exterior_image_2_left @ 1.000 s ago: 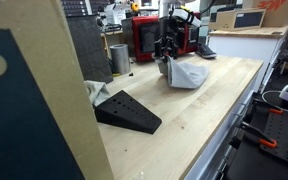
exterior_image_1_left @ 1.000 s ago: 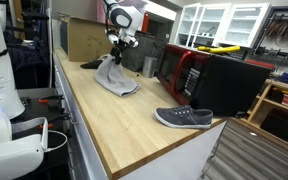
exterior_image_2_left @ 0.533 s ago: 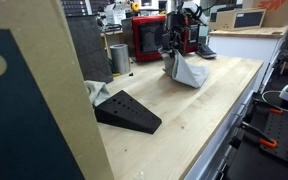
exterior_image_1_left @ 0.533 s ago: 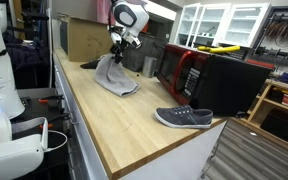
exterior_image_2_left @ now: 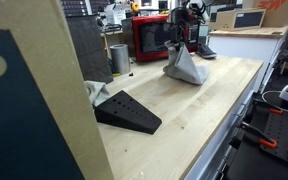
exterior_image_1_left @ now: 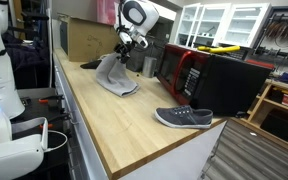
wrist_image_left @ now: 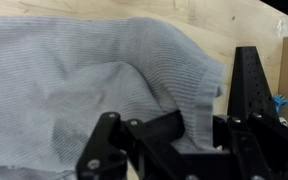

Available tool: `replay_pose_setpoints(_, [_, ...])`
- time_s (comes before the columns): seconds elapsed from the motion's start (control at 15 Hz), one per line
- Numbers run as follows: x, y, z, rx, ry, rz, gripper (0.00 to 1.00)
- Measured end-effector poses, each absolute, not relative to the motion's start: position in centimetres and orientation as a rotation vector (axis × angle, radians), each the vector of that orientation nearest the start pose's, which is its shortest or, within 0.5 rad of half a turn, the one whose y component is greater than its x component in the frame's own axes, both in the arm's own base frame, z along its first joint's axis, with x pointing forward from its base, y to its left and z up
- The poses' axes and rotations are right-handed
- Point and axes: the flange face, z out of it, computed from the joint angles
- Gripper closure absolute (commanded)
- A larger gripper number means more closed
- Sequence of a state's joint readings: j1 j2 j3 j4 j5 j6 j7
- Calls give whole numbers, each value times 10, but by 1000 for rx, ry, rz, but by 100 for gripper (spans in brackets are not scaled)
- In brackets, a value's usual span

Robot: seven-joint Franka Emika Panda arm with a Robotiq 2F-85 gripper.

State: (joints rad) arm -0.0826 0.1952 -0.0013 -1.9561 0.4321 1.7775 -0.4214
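A grey knitted cloth [exterior_image_1_left: 112, 75] hangs from my gripper [exterior_image_1_left: 123, 52] and drapes down onto the wooden counter [exterior_image_1_left: 124, 125]. In an exterior view the cloth [exterior_image_2_left: 187, 68] forms a tall peak under the gripper [exterior_image_2_left: 182, 42], its lower edge resting on the wood. In the wrist view the cloth [wrist_image_left: 74, 85] fills most of the picture, and a fold of it is pinched in my gripper [wrist_image_left: 194, 125], which is shut on it.
A grey shoe [exterior_image_1_left: 184, 117] lies near the counter's front corner. A red and black microwave [exterior_image_1_left: 199, 75] stands at the back, a cardboard box [exterior_image_1_left: 82, 38] behind the cloth. A black wedge [exterior_image_2_left: 129, 110] and a metal cup [exterior_image_2_left: 119, 58] sit on the counter.
The gripper has risen and shifted sideways with the cloth, pulling it into a taller peak.
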Motion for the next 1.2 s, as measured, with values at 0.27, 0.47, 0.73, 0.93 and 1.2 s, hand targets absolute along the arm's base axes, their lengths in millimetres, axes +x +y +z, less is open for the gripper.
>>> replay_pose_setpoints(0.27, [570, -36, 366, -2664, -356, 430, 100])
replay_pose_setpoints(0.47, [578, -53, 365, -2682, -484, 522, 100])
replay_pose_setpoints(0.73, [593, -71, 359, -2722, -646, 610, 100])
replay_pose_setpoints(0.93, [606, -80, 362, -2785, -726, 639, 93])
replay_pose_setpoints(1.2, [619, -83, 372, -2879, -807, 644, 53])
